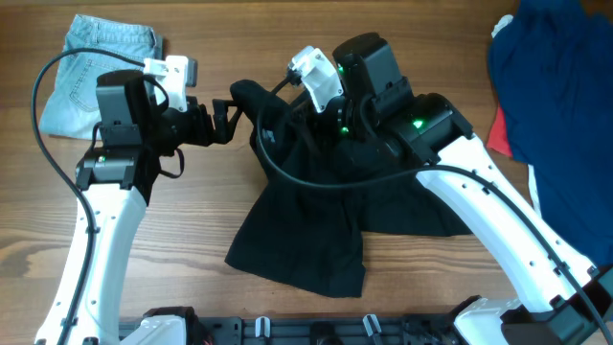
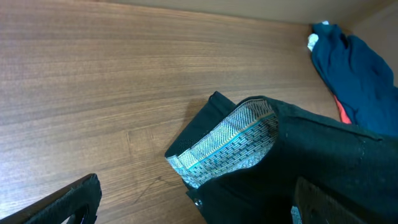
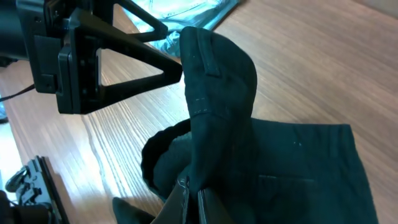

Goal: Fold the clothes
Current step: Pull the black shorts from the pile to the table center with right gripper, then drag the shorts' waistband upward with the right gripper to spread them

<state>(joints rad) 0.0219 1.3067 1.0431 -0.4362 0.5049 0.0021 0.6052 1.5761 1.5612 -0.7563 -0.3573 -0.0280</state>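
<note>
Wooden table seen from above, grain running left to right. A pair of light-blue denim shorts lies flat at the far left corner and serves as reference.

The plain black cloth shorts lie to the right of the denim shorts and nearer the front edge, well apart from them. Bare wood is open on the denim-shorts side and along the front. The fabric is matte, soft and rumpled. The waistband is turned over, exposing a pale woven lining. The long axis runs from the waistband, on the far side at about the level of the denim shorts, to the leg hems toward the front edge, where the two wide legs fan apart.

The left gripper, just right of the denim shorts, has its fingers spread wide, and one tip meets the raised waistband edge. The right gripper, farther from the denim shorts, has its jaws pressed together on a lifted fold of black cloth.

Farthest from the denim shorts, at the table's right edge, lie a dark blue garment and a red cloth.
</note>
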